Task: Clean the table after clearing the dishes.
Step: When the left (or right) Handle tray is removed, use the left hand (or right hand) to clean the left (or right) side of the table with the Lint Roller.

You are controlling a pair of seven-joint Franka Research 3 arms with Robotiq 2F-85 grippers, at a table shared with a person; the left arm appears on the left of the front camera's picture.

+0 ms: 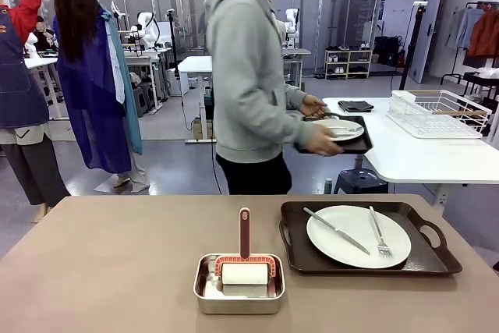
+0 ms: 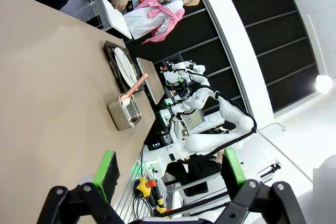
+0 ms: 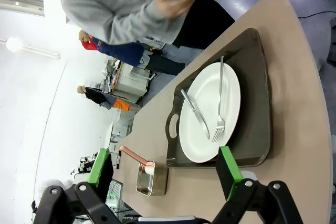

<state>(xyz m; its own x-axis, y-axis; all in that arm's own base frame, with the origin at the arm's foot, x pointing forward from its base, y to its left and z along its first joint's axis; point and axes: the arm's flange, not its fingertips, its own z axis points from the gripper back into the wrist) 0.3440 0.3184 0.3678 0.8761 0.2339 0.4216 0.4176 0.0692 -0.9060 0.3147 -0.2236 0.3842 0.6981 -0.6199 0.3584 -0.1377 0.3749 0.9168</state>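
- The large matte taupe-brown surface point(image 1: 101, 271) lies in front of you. It is not ready for cleaning, I judge, because things stand on it.
- A person in a grey hoodie point(image 1: 249, 83) stands at the far side. The person holds one dark rectangular tray point(image 1: 355, 148) with a round white plate point(image 1: 343, 130) at the edge of the smaller white surface point(image 1: 421, 161). So the clearing looks about half done.
- The second dark handled tray point(image 1: 425, 263) rests on the right part of the brown surface. It carries a round white plate point(image 1: 351, 247), a silver knife point(image 1: 337, 231) and a silver fork point(image 1: 380, 233). This one is left to clear.
- A small steel tin point(image 1: 200, 298) with a red-handled white roller point(image 1: 244, 274) stands just left of that tray.
- Your left gripper point(image 2: 170, 167) and right gripper point(image 3: 164, 165) are spread wide and hold nothing.
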